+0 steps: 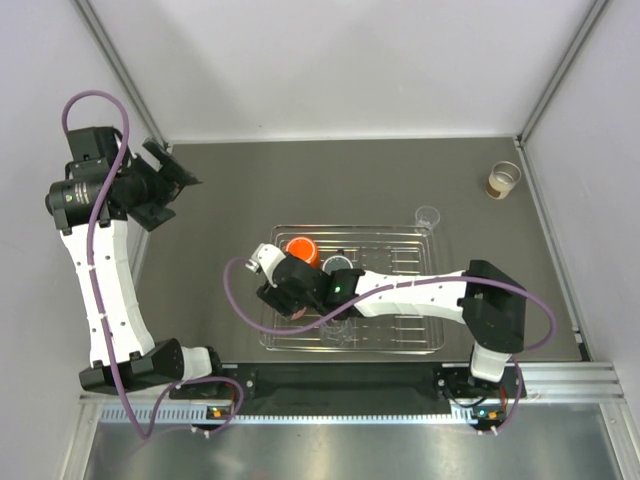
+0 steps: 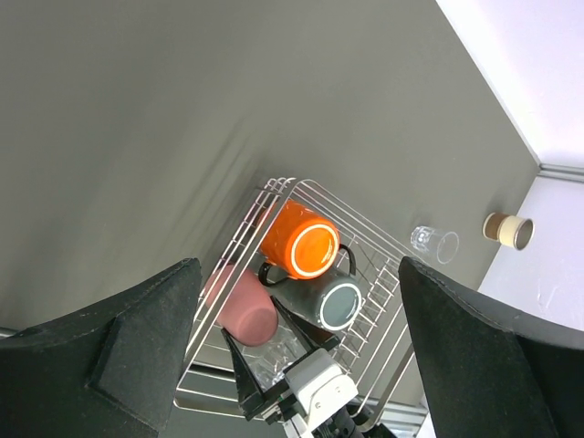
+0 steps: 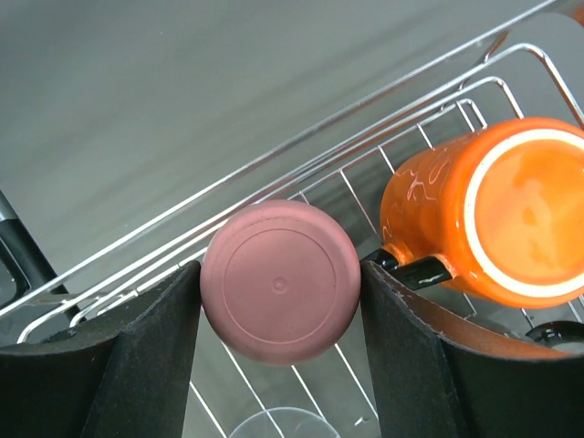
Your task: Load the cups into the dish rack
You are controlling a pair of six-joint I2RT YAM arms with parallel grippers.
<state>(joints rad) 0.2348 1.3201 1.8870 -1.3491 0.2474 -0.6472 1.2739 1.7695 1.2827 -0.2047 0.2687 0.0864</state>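
Note:
The silver wire dish rack lies mid-table. In it an orange cup and a dark grey cup stand bottom-up, and a clear cup sits near the front. My right gripper is over the rack's left part. In the right wrist view it is shut on a pink cup turned bottom-up, fingers pressing both sides, beside the orange cup. My left gripper is raised at the far left, open and empty. Another clear cup and a cream cup stand outside the rack.
White enclosure walls bound the table at the back and sides. The left wrist view looks down on the rack, the pink cup and the cream cup. The right arm's links stretch across the rack.

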